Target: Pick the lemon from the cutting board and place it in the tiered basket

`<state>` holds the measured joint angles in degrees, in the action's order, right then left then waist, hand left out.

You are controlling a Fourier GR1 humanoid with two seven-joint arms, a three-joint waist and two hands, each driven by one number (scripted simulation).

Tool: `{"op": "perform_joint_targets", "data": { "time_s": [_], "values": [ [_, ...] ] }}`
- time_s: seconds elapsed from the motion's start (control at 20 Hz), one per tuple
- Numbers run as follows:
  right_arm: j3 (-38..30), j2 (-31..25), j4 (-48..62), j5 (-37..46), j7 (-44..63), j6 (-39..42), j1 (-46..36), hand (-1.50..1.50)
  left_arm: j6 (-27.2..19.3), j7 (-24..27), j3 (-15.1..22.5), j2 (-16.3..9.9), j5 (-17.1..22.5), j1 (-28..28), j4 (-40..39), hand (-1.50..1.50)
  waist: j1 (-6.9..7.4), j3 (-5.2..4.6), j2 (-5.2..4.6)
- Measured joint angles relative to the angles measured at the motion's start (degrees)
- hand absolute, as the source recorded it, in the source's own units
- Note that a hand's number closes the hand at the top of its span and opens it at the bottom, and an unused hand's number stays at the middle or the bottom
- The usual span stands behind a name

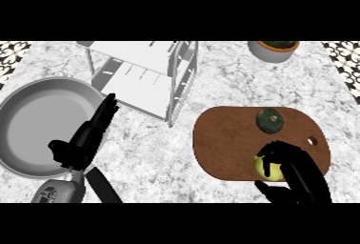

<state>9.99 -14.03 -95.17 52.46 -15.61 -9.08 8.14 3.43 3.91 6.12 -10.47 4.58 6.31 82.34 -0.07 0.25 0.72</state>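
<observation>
A yellow lemon (266, 168) lies near the front edge of the brown cutting board (225, 143). My right hand (299, 169) comes in from the lower right with its fingers curled over the lemon's top and right side, hiding much of it. The white tiered basket (144, 76) stands at the back, left of the board. My left hand (88, 138) rests open at the left, fingers up, over the rim of a pan.
A dark green round fruit (270, 119) sits on the board's far part. A grey pan (35, 124) fills the left side, its black handle (104, 186) pointing to the front. A potted plant (275, 49) stands at the back right.
</observation>
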Motion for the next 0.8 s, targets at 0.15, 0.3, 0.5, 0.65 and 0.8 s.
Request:
{"op": "perform_joint_targets", "data": {
  "time_s": [0.15,0.3,0.5,0.65,0.8],
  "values": [
    [-2.5,1.3,0.6,3.7,11.1,2.1,0.5,1.50,-0.3,-0.2,0.1,-0.1,-0.6,-0.2,0.6,0.00,-0.19,-0.30,-0.07],
    [-5.0,2.9,0.5,7.7,23.1,4.8,0.9,1.50,-0.2,-0.3,-0.2,-0.3,-0.5,-0.5,1.0,0.00,-0.35,-0.67,-0.08],
    [-3.6,8.1,-4.5,13.1,38.7,10.0,-1.2,1.50,0.1,-0.6,-0.2,0.0,-0.6,-0.3,0.8,0.00,-0.35,-0.35,-0.14],
    [-0.7,11.1,-9.4,10.8,46.9,11.4,-4.2,1.50,0.4,-0.1,-0.3,0.2,-0.8,-0.2,0.3,0.00,-0.19,-0.04,-0.17],
    [2.4,12.6,-16.1,8.8,53.2,11.9,-8.6,1.50,0.0,-0.8,-0.4,0.6,-1.1,0.2,0.1,0.00,-0.10,0.05,-0.15]
  ]
}}
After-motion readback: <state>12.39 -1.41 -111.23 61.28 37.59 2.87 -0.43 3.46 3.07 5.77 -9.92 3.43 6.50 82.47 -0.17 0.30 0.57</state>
